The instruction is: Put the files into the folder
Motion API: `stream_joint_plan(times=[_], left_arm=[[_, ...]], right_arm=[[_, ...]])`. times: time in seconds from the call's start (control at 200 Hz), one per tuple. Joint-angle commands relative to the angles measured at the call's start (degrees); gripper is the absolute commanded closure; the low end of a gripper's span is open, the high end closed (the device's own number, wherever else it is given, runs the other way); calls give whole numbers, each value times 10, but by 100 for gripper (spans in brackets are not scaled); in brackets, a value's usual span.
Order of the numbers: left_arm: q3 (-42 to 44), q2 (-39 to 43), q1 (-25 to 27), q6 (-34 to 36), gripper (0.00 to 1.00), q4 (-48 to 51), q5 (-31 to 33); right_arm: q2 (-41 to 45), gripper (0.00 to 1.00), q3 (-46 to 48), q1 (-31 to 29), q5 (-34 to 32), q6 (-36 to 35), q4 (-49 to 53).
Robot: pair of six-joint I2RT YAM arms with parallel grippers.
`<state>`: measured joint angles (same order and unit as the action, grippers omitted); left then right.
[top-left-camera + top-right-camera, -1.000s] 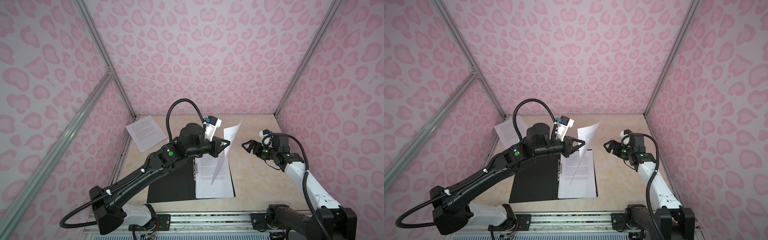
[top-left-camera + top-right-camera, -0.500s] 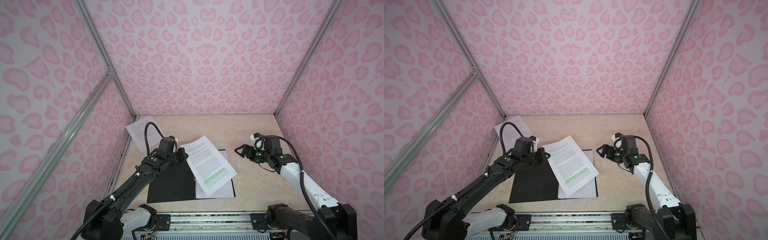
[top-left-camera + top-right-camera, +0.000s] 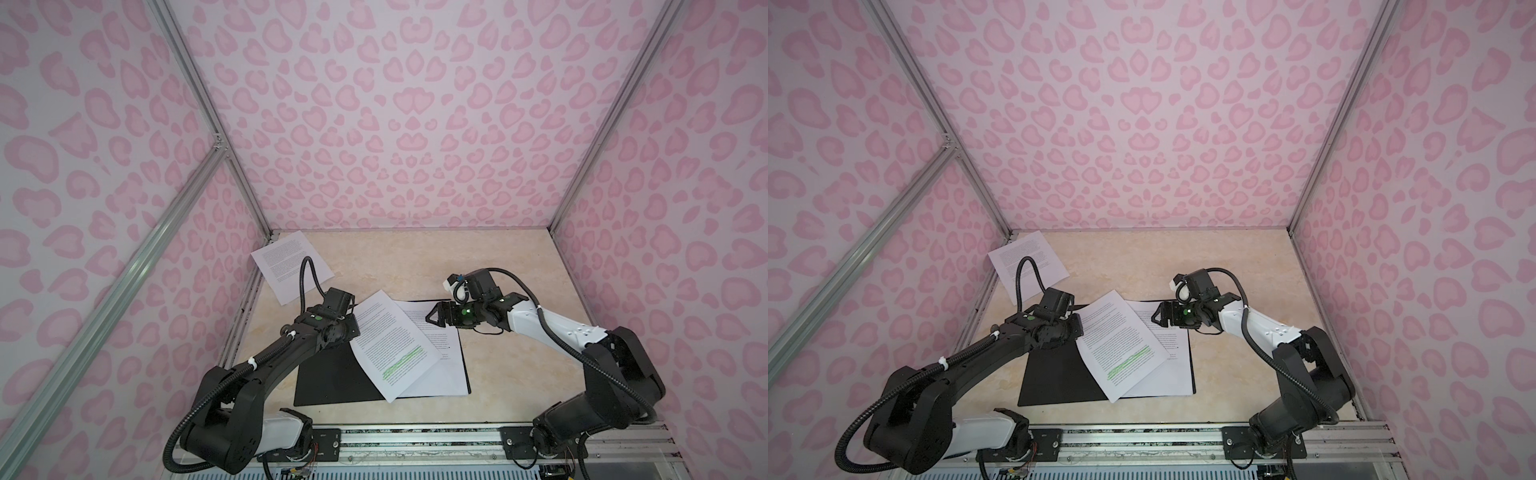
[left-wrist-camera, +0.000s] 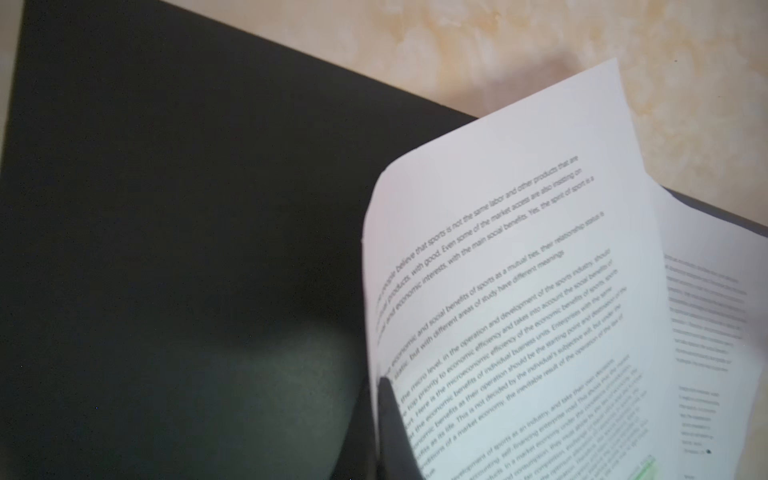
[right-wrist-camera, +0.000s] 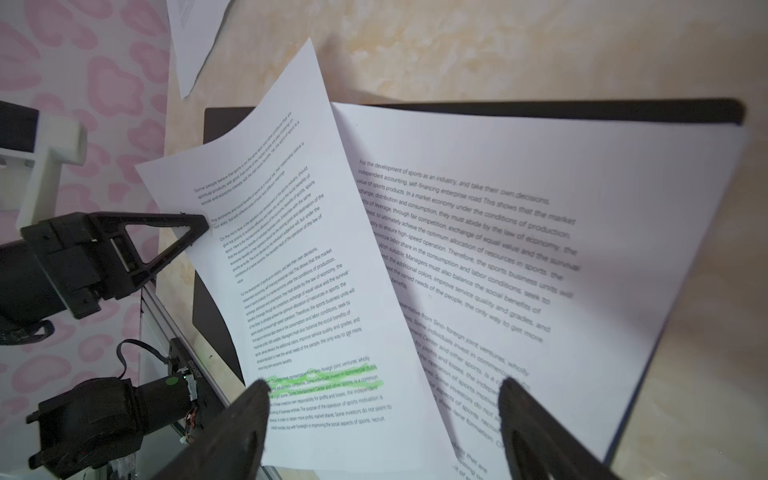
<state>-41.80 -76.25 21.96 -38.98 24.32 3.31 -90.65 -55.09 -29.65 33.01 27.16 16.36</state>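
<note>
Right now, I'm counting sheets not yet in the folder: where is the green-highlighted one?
In both top views the highlighted sheet lies askew across the open folder, mid-table, overlapping the stack on its right half; the left hand pinches its left edge.

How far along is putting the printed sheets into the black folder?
Done: a stack of white printed sheets lies on the right half of the open black folder. In hand: the left gripper is shut on the green-highlighted sheet, skewed across that stack; the right gripper hovers open above. Left: straightening it, and one white sheet lying apart near the far left corner.
</note>
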Motion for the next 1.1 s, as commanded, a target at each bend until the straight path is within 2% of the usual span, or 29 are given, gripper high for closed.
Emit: stream_joint_plan(times=[0.0, 0.41, 0.57, 0.775, 1.095], left_arm=[[2, -11, -1, 6, 96, 0, 26], [6, -39, 1, 16, 96, -17, 8], [7, -43, 0, 16, 96, -20, 8], [9, -43, 0, 17, 96, -22, 9], [11, -46, 0, 14, 97, -26, 9]], right_arm=[[-41, 13, -25, -18, 3, -26, 16], [-167, 15, -114, -50, 57, -26, 13], [-201, 18, -147, -53, 59, -33, 32], [-213, 27, -169, -55, 85, -32, 38], [-204, 43, -144, -51, 126, -5, 11]])
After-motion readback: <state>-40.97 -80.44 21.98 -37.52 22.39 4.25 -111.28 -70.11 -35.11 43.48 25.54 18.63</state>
